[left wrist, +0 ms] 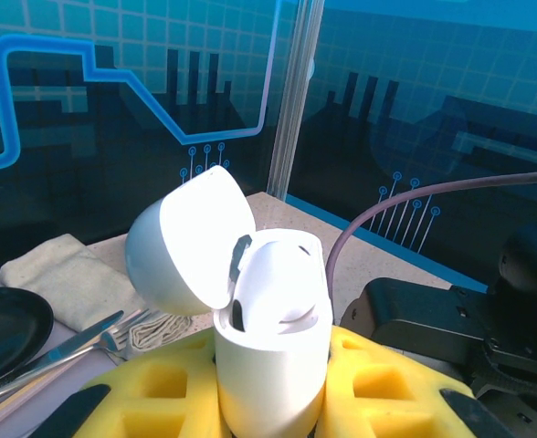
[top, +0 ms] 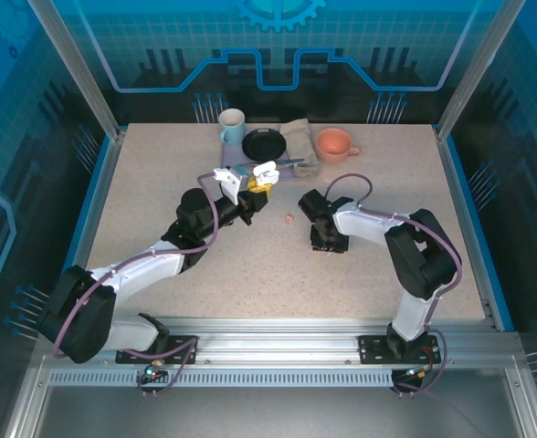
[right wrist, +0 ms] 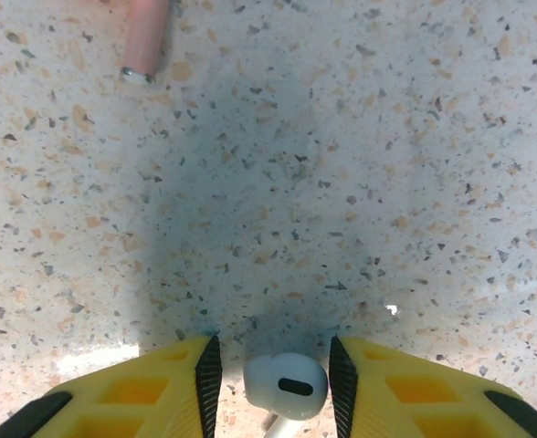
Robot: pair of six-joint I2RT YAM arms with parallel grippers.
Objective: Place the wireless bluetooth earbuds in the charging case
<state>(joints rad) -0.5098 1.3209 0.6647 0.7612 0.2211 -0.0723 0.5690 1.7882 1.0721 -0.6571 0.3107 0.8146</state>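
Nearest, right claw (right wrist: 270,379): I am straddling a small white plastic earbud (right wrist: 285,385) that is lying on the speckled tabletop (right wrist: 360,182). My yellow pads (right wrist: 405,392) are standing apart on either side of it, not yet clamping.
Earbud axis: its stem is running back toward my wrist, along my fingers, with the rounded head sitting between the pads.
Just ahead, left: a pink plastic earbud (right wrist: 145,36) is lying loose, clear of my pads.
Left claw (left wrist: 270,406): I am clenching the white oval charging case (left wrist: 273,338) upright, its domed lid (left wrist: 191,242) hanging open.
Way to go: the case is sitting raised, leftward and farther out from my right claw, which is the nearer to both buds.
Farthest: a beige cloth (left wrist: 54,274), a metal fork (left wrist: 127,330) and a black plate (left wrist: 4,333) are lying behind the case.
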